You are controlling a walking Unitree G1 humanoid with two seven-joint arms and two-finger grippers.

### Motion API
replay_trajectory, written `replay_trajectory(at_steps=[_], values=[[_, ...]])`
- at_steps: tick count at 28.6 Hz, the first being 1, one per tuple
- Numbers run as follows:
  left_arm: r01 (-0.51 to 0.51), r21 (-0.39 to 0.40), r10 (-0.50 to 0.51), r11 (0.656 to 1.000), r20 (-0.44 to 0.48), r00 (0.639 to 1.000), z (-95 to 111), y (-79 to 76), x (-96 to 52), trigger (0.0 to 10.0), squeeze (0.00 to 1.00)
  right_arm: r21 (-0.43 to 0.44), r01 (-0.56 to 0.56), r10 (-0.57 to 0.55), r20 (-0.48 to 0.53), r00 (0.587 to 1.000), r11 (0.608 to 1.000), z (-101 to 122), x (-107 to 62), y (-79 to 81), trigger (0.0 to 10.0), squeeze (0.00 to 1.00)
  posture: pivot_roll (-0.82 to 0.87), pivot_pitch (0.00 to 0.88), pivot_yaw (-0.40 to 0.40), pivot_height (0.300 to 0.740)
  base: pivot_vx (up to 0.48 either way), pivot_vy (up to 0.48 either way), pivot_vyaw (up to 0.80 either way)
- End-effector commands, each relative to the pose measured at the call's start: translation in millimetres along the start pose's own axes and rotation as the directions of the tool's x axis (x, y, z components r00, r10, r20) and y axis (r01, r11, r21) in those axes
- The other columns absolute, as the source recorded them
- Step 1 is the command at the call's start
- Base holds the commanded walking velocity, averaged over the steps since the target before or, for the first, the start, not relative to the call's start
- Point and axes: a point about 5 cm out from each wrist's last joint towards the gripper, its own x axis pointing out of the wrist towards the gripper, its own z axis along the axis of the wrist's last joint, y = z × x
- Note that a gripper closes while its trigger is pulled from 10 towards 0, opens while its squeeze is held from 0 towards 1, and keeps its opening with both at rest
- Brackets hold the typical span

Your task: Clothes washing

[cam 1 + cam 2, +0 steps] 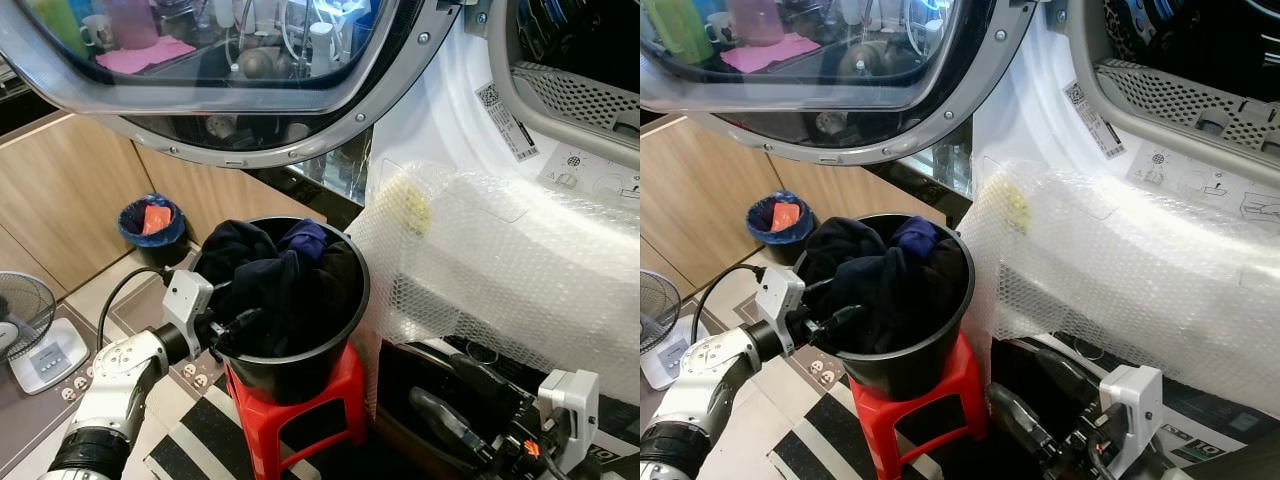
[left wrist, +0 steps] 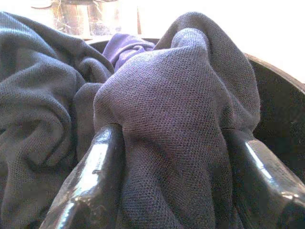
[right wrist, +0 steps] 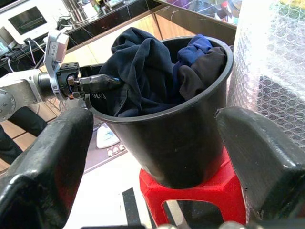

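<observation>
Reaching over the bucket (image 1: 300,370) rim, left hand (image 1: 243,322) is open around dark clothes (image 1: 285,285).

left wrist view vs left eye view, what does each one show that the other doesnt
Left wrist view alone: the knit weave of the dark cloth bunched between the left gripper fingers, open on either side of it.

Left eye view alone: the washer's open door, bubble wrap on its front, the red stool, a blue bin, a fan, and the right gripper low and open.

Both: the black bucket of dark clothes, with a purple piece at the back.
</observation>
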Motion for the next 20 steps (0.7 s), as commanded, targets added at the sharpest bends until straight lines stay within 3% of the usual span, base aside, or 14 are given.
replay_trajectory(at_steps=[1,20], values=[[0.007,0.001,-0.006,1.000,-0.020,1.000,-2.8,1.9,-7.1,0.0,0.00,-0.010,-0.003,0.003,0.007,1.000,1.000,4.2,-0.7,1.7,10.0,0.00,-0.12,0.200,0.006,0.740,0.000,0.000,0.00],[0.013,0.020,-0.013,1.000,-0.011,1.000,0.1,-3.1,-13.8,0.0,0.00,-0.011,-0.014,0.014,0.012,1.000,1.000,2.5,7.2,-3.6,10.0,0.00,-0.08,0.178,0.006,0.740,0.000,0.000,0.00]])
